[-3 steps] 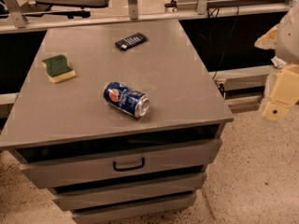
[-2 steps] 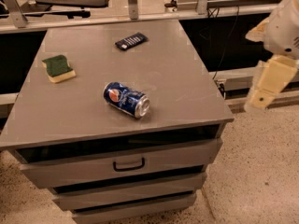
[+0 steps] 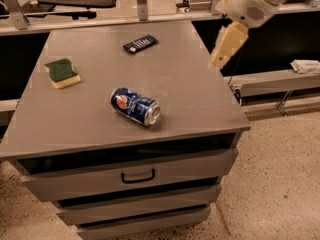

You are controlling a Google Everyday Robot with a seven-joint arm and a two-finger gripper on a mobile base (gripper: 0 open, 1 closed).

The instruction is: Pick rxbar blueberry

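The rxbar blueberry is a small flat dark wrapper with pale lettering, lying near the far edge of the grey cabinet top. My gripper hangs from the white arm at the upper right, above the cabinet's right edge. It is well to the right of the bar and apart from it.
A blue Pepsi can lies on its side at the middle of the top. A green-and-yellow sponge sits at the left. Drawers with a handle face me below. A low shelf with a white cloth runs along the right.
The arm and gripper have moved left and farther away, from beside the cabinet's right side to above its right edge. The objects on top have not moved.
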